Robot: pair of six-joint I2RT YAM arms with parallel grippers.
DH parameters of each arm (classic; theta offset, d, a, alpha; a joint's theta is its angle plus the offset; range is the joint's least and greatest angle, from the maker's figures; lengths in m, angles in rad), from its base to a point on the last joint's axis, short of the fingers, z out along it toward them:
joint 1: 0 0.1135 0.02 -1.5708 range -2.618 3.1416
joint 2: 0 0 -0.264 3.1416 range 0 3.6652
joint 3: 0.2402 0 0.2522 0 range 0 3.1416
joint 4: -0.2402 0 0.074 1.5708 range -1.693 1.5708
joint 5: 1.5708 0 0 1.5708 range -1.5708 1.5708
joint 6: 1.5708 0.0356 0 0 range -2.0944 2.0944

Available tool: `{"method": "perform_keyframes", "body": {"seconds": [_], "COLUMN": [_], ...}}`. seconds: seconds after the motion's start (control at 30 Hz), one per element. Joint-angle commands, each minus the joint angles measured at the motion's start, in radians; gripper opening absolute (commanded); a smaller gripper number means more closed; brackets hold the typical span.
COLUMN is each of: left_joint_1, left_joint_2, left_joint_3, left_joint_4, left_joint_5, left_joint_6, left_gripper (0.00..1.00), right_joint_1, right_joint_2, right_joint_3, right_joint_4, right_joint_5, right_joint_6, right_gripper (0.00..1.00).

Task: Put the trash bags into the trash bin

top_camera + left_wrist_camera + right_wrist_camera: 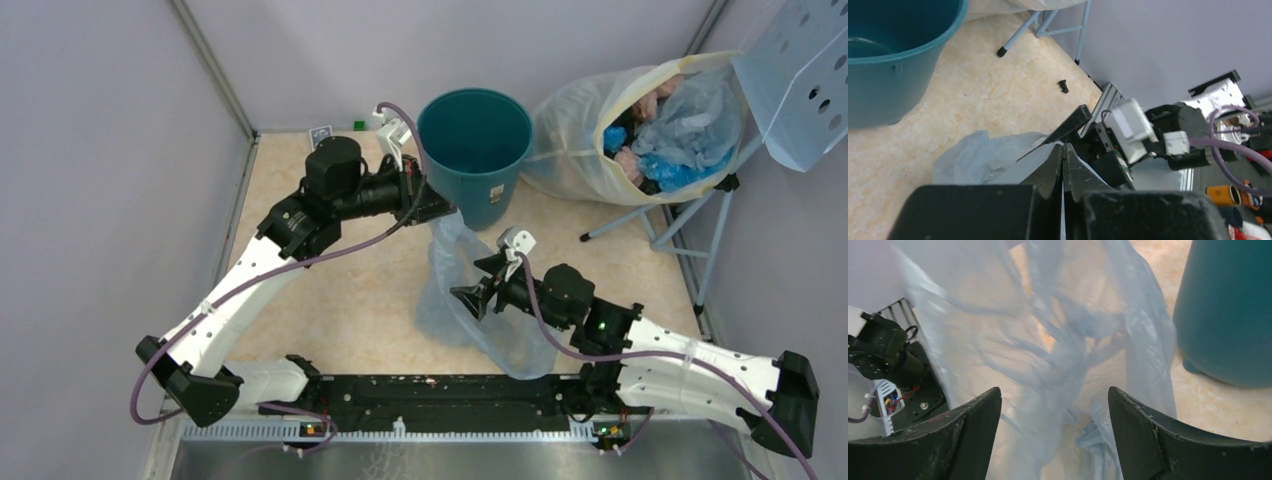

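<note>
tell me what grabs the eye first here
A thin, translucent pale-blue plastic bag hangs mid-table, its top pinched in the shut left tool, with the open right tool at its middle. Just behind stands a round dark-teal plastic bin, beside a big yellowish translucent sack stuffed with bags.

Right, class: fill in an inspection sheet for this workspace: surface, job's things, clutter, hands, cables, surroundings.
Surface: beige marbled tabletop.
Job's things: pale-blue bag outside the teal bin, which stands upright.
Clutter: yellowish sack stuffed with bags, beside the bin; small black piece on the tabletop.
Hands: left hand shut on the bag; right hand open, facing the bag.
Cables: purple cable along each arm.
Surroundings: grey walls; perforated panel.
</note>
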Motion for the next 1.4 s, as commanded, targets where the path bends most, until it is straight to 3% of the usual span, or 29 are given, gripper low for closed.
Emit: {"method": "perform_keyframes", "body": {"seconds": [0.0,0.43,0.5,0.57,0.6,0.63,0.67,0.73,0.8,0.97,1.1,1.23,1.37], "left_joint_1": [0.004,0.003,0.003,0.004,0.003,0.005,0.007,0.019,0.043,0.149,0.173,0.172,0.155], "left_joint_2": [0.004,0.004,0.005,0.004,0.001,-0.001,-0.005,-0.024,-0.053,-0.152,-0.240,-0.314,-0.318], "left_joint_3": [0.022,-0.064,-0.074,-0.082,-0.083,-0.083,-0.083,-0.076,-0.079,-0.204,-0.356,-0.556,-0.711], "left_joint_4": [0.051,0.178,0.191,0.193,0.191,0.182,0.161,0.092,0.012,-0.058,-0.036,0.134,0.326], "left_joint_5": [-0.106,-0.138,-0.129,-0.121,-0.110,-0.104,-0.106,-0.136,-0.177,-0.164,-0.179,-0.096,-0.020], "left_joint_6": [-0.082,-0.206,-0.220,-0.221,-0.217,-0.207,-0.189,-0.150,-0.111,-0.092,-0.062,-0.035,-0.080], "left_gripper": [0.00,0.00,0.00,0.02,0.07,0.17,0.31,0.63,0.75,0.76,0.65,0.64,0.72], "right_joint_1": [0.012,0.011,0.011,0.011,0.011,0.012,0.011,0.011,0.006,-0.020,-0.024,-0.024,-0.024], "right_joint_2": [-0.010,0.150,0.183,0.198,0.197,0.191,0.181,0.136,0.091,0.004,-0.058,-0.096,-0.097], "right_joint_3": [0.134,0.404,0.424,0.433,0.433,0.431,0.428,0.404,0.379,0.316,0.258,0.222,0.210], "right_joint_4": [-0.069,-0.204,-0.193,-0.185,-0.184,-0.191,-0.205,-0.227,-0.249,-0.306,-0.303,-0.301,-0.303], "right_joint_5": [-0.060,-0.043,-0.015,0.059,0.087,0.124,0.173,0.254,0.291,0.292,0.291,0.277,0.257], "right_joint_6": [-0.028,0.018,0.030,0.056,0.064,0.083,0.110,0.140,0.160,0.198,0.216,0.223,0.229], "right_gripper": [0.78,0.77,0.72,0.54,0.32,0.09,0.00,0.00,0.00,0.00,0.00,0.00,0.00]}}
